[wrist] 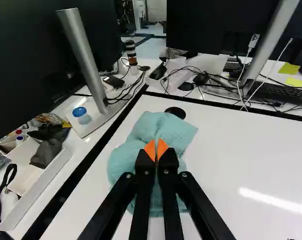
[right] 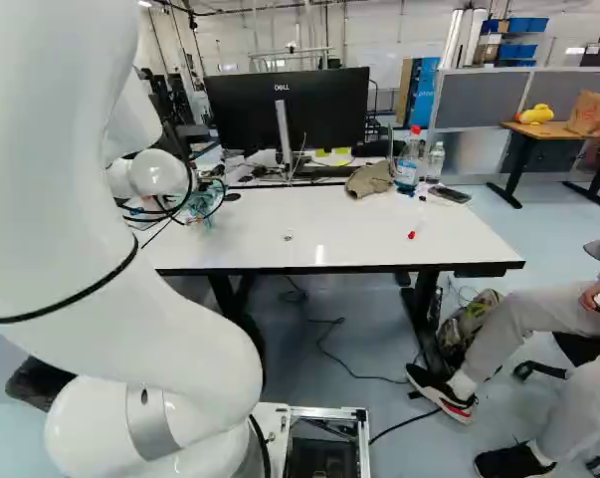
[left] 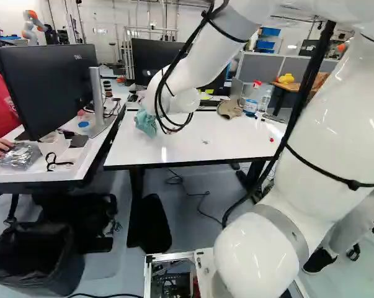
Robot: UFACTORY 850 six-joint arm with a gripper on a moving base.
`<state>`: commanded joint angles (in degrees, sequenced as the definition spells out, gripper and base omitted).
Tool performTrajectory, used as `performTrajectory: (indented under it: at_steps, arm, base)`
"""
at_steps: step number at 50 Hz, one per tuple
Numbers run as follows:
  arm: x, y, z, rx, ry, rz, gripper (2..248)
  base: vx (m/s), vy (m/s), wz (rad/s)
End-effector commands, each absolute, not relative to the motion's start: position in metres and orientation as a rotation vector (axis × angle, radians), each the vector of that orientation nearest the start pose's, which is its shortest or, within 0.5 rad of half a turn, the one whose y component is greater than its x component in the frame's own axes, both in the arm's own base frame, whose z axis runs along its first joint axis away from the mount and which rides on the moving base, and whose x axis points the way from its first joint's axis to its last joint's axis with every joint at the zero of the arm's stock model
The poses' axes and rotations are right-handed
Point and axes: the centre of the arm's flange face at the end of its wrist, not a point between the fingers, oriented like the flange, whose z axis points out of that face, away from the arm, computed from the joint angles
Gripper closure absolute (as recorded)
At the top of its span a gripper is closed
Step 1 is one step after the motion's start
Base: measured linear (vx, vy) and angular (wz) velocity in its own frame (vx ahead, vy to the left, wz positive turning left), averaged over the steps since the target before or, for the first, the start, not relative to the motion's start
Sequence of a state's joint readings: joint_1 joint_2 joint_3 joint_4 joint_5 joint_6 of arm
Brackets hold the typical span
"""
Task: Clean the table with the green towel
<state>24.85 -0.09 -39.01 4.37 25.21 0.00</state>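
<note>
Two orange pads (wrist: 162, 149) apparently pinch the green towel (wrist: 158, 128), hiding its middle.

1. Green towel (wrist: 156, 125): soft, matt, creased cloth.
2. Pads (wrist: 162, 148): matt, rubbery-looking.
3. Table (wrist: 231, 155): smooth and glossy, a light streak at the towel's four o'clock.
4. Monitor stand (wrist: 83, 55), eleven o'clock from the towel: smooth, satin metal look.
5. Arm (left: 335, 124), three o'clock in the left base view: smooth, glossy shell.
6. Bin liner (left: 31, 248), eight o'clock there: thin, crinkled plastic with a sheen.
7. Cap (right: 370, 178), between one and two o'clock in the right base view: matt cloth.
8. Bottle (right: 407, 169), two o'clock there: clear, shiny plastic.
</note>
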Motion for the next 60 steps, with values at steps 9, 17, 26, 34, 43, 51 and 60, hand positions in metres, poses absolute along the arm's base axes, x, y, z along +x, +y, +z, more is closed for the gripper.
performTrajectory:
  at_steps: [9, 17, 26, 34, 43, 51, 60]
  arm:
    - [0.424, 0.192, 0.477, -2.443, -0.423, -1.513, 225]
    - [0.428, 0.187, 0.477, -2.452, -0.407, -1.518, 225]
    - [0.441, 0.179, 0.470, -2.480, -0.378, -1.512, 225]
    - [0.454, 0.172, 0.462, -2.508, -0.352, -1.502, 225]
    - [0.468, 0.166, 0.452, -2.536, -0.329, -1.488, 225]
    - [0.470, 0.167, 0.443, -2.552, -0.332, -1.467, 225]
    - [0.472, 0.167, 0.433, -2.569, -0.335, -1.443, 225]
  base:
    - [0.000, 0.000, 0.000]
    - [0.000, 0.000, 0.000]
    - [0.000, 0.000, 0.000]
    - [0.000, 0.000, 0.000]
    - [0.000, 0.000, 0.000]
    - [0.000, 0.000, 0.000]
    - [0.000, 0.000, 0.000]
